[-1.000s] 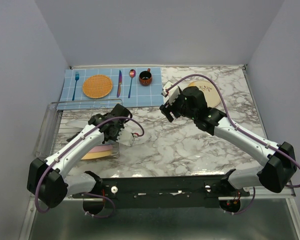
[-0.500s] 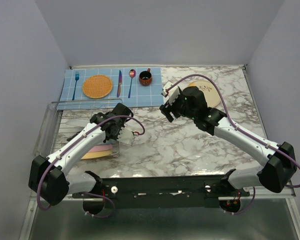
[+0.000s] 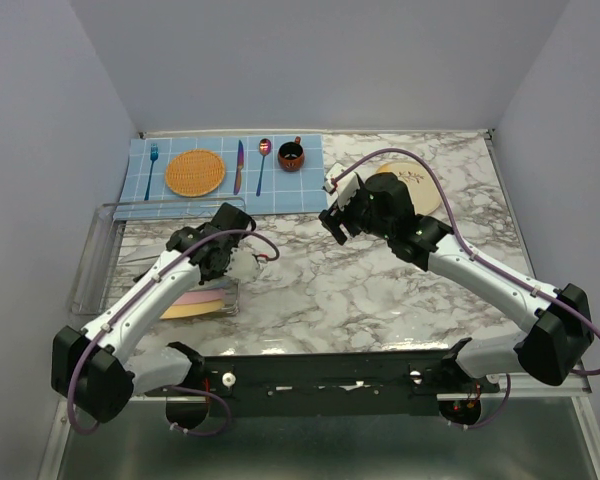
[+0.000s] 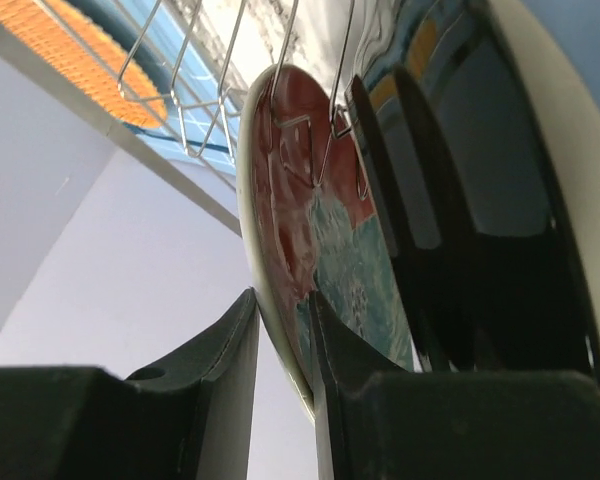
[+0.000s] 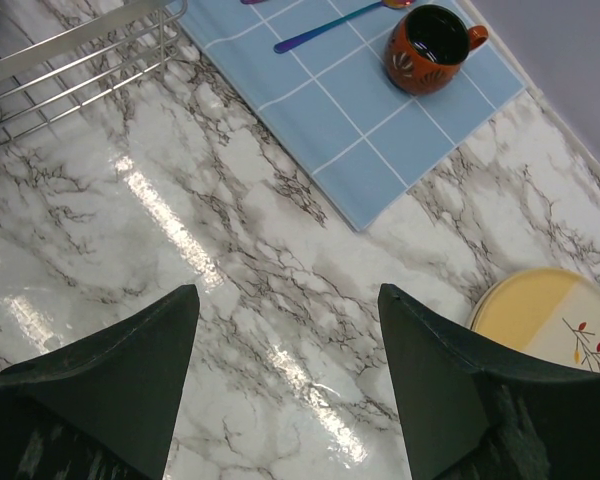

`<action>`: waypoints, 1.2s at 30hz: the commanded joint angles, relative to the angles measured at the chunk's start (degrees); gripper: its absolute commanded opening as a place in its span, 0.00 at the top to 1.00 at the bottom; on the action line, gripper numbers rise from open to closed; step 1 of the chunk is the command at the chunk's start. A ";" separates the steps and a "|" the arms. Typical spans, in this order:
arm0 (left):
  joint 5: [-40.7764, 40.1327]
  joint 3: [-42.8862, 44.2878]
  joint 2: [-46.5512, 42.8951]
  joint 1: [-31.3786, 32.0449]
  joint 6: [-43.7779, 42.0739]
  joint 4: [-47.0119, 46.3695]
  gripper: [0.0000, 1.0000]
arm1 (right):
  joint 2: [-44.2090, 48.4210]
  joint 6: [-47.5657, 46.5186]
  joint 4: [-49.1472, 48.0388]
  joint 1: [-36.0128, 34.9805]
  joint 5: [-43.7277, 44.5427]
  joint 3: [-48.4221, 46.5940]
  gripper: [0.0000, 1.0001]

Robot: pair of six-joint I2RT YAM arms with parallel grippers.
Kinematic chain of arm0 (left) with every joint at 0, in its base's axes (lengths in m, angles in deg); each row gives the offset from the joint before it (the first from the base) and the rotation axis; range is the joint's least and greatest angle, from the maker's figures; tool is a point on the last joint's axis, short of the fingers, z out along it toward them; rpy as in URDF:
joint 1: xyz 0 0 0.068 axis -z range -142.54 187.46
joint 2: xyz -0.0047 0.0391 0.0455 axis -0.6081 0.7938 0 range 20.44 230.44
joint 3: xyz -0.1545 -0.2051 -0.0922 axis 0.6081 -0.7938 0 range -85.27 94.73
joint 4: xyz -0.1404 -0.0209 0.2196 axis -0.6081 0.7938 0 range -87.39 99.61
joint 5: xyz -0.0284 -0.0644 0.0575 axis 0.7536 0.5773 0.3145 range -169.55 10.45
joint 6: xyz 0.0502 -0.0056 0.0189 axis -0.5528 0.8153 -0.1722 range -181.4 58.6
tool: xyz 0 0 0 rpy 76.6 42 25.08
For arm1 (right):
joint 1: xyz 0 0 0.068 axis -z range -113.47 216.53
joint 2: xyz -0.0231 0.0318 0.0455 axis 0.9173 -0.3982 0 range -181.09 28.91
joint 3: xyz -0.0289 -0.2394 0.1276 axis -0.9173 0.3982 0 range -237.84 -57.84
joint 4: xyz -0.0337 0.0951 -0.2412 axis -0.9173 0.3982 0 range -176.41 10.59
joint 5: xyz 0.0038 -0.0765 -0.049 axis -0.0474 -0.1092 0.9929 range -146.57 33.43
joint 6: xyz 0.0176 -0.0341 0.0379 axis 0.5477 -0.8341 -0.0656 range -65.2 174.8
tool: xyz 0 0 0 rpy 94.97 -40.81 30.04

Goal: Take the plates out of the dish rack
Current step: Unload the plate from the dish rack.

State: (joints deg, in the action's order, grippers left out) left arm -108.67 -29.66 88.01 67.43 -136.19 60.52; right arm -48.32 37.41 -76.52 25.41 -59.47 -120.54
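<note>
Left wrist view: left gripper is at the rack, jaws narrow, with 1 finger on each side of the floral plate at its rim. The jaws are still closing on it (firmness of the pinch cannot be confirmed). The plate stands on edge among the wires, with darker plates close behind it. Right gripper hangs wide and empty over the table, near the cream plate lying flat there.

Recommendations:
- Seat the rim deeper between the fingers before you lift. The hold would be at the very edge, and a glazed plate may pivot or slip.
- Draw it out along its own plane, parallel to the wires, so it neither snags a divider nor knocks its neighbour.
- Hold it upright until it clears the rack, then set it down beside the cream plate.
</note>
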 commanded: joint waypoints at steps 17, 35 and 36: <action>0.30 2.21 -10.18 -0.01 -7.13 -3.95 1.00 | -1.78 0.34 -1.01 0.34 -0.18 0.29 0.19; 0.47 4.06 -12.11 -0.01 -9.59 -3.68 1.00 | -3.45 -0.10 -1.36 0.26 0.35 -0.06 0.19; 0.56 4.32 -12.20 -0.01 -9.59 -3.33 1.00 | -3.54 -0.02 -1.36 0.34 0.26 -0.06 0.19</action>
State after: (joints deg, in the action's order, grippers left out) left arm -106.16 -29.24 77.89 67.41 -142.18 55.21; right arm -50.83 37.36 -76.56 25.41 -59.42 -120.54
